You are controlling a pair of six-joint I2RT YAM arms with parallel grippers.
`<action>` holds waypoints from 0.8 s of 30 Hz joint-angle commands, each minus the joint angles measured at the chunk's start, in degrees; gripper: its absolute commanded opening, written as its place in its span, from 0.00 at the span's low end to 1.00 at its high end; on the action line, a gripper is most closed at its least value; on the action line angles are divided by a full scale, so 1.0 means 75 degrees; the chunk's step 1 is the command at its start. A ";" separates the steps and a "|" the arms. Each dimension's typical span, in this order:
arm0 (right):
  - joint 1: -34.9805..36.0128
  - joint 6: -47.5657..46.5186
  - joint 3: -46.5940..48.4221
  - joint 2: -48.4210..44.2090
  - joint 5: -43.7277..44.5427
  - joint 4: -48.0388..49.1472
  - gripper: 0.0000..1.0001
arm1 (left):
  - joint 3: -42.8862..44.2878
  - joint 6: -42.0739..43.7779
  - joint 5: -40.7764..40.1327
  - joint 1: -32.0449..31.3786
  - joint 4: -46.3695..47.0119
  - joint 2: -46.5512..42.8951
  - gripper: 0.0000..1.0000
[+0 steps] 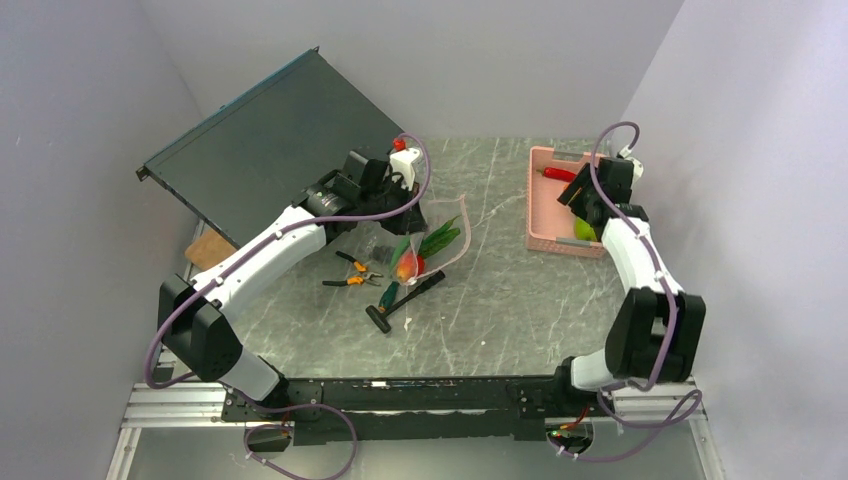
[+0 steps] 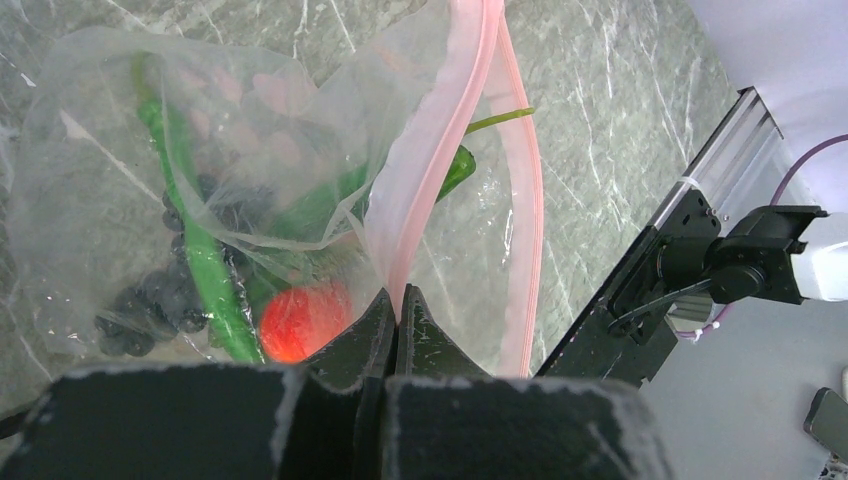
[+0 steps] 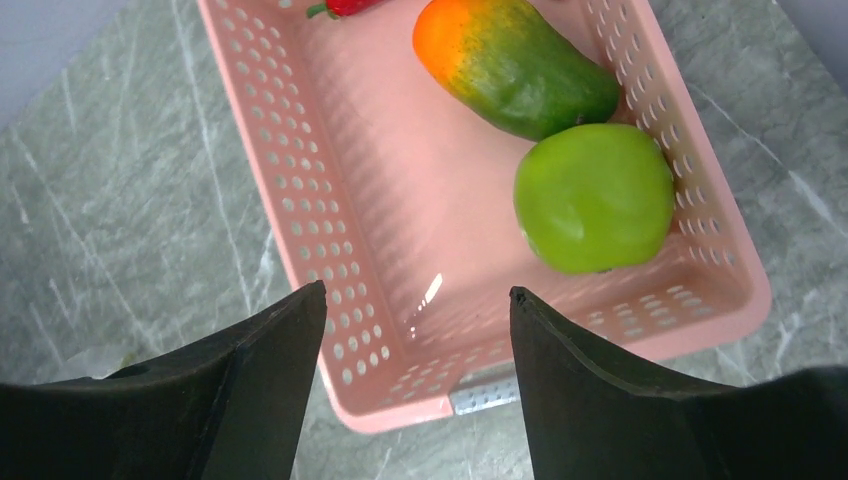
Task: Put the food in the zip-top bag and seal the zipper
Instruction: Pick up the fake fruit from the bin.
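Evidently we are pinching the zipper [image 2: 455, 130] with our left gripper [image 2: 397, 300], its jaws pressed together on the pink strip at the lower centre of the left wrist view. We are holding it this way, we judge, so that the mouth of the zip-top bag [image 2: 100, 150] is gaping upward rather than lying flat on the table [image 3: 100, 200]. Inside the bag, toward the lower left of that view, the tomato [image 2: 300, 320], the grape bunch [image 2: 150, 300] and the cucumber [image 2: 205, 260] are resting together. In the top view the bag is sitting near the middle of the frame.

Meanwhile we are hovering our right gripper [image 3: 417, 293] over the pink basket [image 3: 290, 180], jaws spread wide with nothing between them, presumably readying for a pick. The apple [image 3: 595, 195] is lying at the centre right of the right wrist view, touching the mango [image 3: 515, 65] above it. The chili [image 3: 345, 6] is peeking in at the top edge. These three are not yet bagged, so we are judging the filling roughly half done and the sealing not yet begun. The apple is round and smooth, so we are expecting to need a centred grip.
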 commanded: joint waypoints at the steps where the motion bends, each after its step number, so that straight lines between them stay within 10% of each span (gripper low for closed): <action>1: -0.0211 0.0002 0.0721 0.0886 -0.0218 -0.0289 0.70 | 0.0258 -0.0014 0.0146 0.0005 0.0262 -0.0108 0.00; 24: -0.0223 -0.1369 0.2035 0.3047 0.2039 -0.1089 0.73 | 0.0261 -0.0130 0.0401 0.0000 0.0304 0.0033 0.00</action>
